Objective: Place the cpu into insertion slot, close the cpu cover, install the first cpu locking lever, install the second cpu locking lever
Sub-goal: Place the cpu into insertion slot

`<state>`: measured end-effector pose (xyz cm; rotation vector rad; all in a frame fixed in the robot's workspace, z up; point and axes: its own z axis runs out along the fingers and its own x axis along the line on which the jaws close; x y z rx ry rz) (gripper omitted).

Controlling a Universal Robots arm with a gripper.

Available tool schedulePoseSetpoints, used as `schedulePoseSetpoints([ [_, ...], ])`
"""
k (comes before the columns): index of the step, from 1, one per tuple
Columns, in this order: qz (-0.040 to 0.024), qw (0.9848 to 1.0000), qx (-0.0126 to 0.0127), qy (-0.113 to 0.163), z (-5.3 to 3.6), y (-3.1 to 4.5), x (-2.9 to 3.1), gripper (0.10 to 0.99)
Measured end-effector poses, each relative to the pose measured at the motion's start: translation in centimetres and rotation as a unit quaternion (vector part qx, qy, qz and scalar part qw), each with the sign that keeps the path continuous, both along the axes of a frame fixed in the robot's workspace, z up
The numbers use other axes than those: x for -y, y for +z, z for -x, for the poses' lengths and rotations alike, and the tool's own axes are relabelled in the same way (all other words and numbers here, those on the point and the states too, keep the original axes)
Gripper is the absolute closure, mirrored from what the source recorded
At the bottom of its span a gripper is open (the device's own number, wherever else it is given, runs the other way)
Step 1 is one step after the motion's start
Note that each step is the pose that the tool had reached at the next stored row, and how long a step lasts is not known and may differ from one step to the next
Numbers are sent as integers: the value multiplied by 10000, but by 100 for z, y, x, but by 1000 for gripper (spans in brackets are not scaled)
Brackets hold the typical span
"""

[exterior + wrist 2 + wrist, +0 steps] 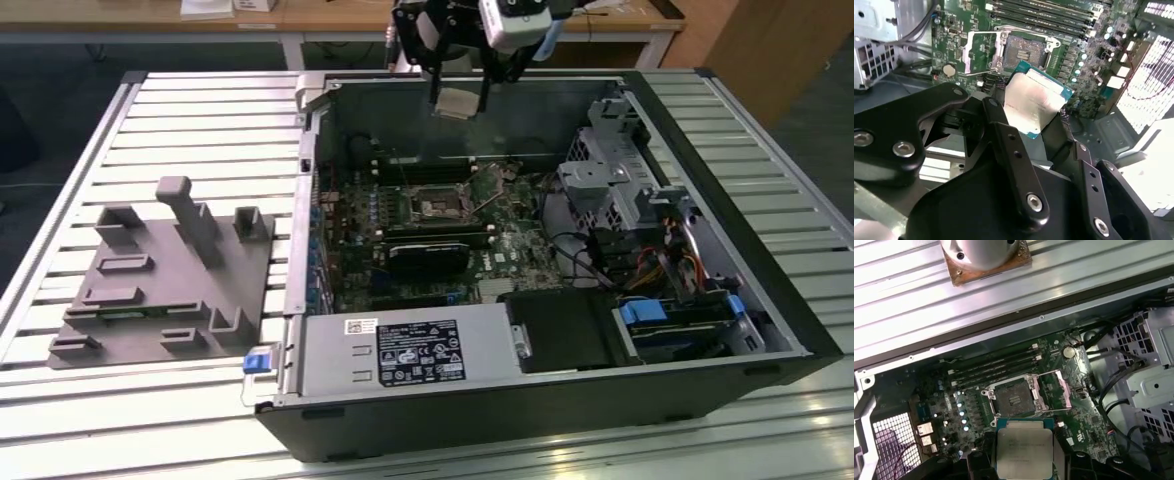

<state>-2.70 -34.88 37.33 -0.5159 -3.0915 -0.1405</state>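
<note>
Hanging at the top centre of the exterior view, above the open computer case, the jaws are set wide on the cpu, pinching two opposite edges, its metal lid showing in both wrist views. It looks light, stiff and flat, but likely delicate underneath, so the edges are the sensible hold. The insertion slot sits bare on the green motherboard, mid-frame in the exterior view and well below the chip, with the cpu cover flipped open beside it. Room looks tight: memory sticks on one side, the black graphics card on the other.
</note>
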Motion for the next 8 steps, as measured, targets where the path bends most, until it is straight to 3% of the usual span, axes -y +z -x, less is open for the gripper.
schedulePoseSetpoints([
  [8, 12, 9987, 0, -504, 0, -9, 0, 545],
])
